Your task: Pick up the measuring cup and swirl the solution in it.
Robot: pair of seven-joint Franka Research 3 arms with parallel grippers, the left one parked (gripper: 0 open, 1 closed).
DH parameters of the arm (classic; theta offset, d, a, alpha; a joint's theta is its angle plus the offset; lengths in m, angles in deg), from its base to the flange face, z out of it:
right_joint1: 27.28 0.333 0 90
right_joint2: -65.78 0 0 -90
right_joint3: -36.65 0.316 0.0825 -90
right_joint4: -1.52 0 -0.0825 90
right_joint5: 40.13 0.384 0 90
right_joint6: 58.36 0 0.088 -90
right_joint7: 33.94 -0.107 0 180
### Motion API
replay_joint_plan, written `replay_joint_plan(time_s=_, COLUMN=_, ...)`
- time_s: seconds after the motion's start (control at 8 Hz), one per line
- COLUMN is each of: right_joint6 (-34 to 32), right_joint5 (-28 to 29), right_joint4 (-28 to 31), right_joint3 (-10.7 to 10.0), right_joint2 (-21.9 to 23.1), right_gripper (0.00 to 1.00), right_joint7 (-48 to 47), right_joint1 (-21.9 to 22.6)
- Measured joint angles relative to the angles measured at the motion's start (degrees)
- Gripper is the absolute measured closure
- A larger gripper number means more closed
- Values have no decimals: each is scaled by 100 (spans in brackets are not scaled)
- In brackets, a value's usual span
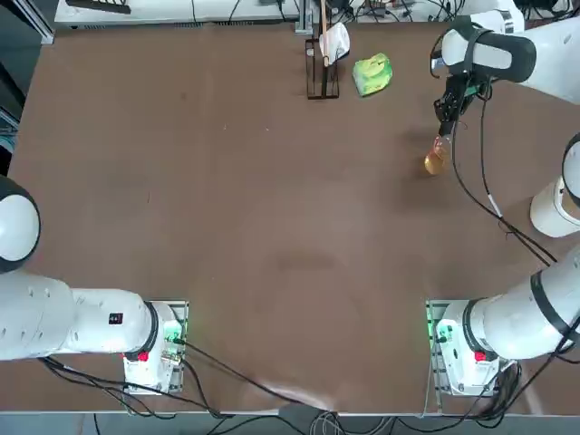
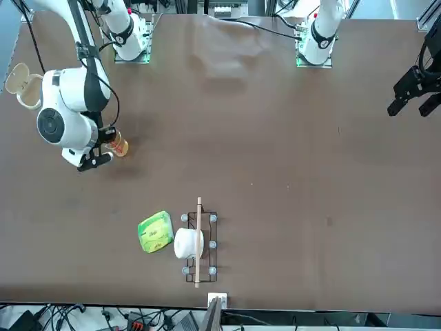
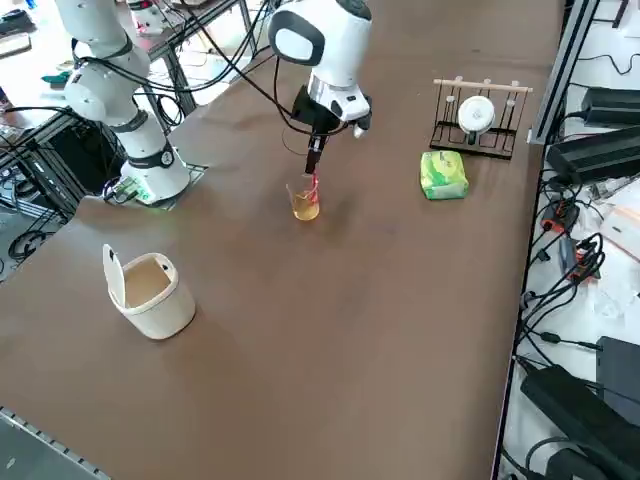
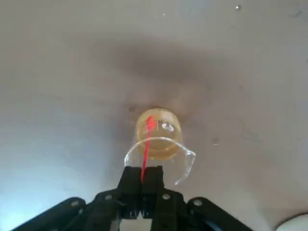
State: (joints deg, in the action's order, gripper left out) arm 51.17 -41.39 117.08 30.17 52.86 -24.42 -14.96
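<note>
The red stirring rod in the measuring cup (image 4: 159, 144) is held in my right gripper (image 4: 144, 185), fingers pinched tight; I am judging that swirling the solution (image 4: 158, 130) gently comes next.

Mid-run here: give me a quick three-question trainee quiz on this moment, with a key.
1. True or false: the right gripper pinches the measuring cup at its rim.
2. What colour is the solution in the cup?
3. What lies nearest the green packet: (a) the wire rack, (b) the white cup, (c) the measuring cup?

Key: 1 false; 2 orange; 3 (a).
</note>
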Motion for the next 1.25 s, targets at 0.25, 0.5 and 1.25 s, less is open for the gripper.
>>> replay_joint_plan(time_s=0.25, right_joint6=-201, right_joint5=22, right_joint4=1, right_joint3=24, right_joint2=-5, right_gripper=98, right_joint7=-23, right_joint1=3)
replay_joint_plan(time_s=0.5, right_joint6=-541, right_joint5=19, right_joint4=4, right_joint3=30, right_joint2=-9, right_gripper=98, right_joint7=-19, right_joint1=4)
replay_joint_plan(time_s=1.25, right_joint6=-373, right_joint5=-621, right_joint4=-1, right_joint3=37, right_joint2=-99, right_gripper=98, right_joint7=-149, right_joint1=34)
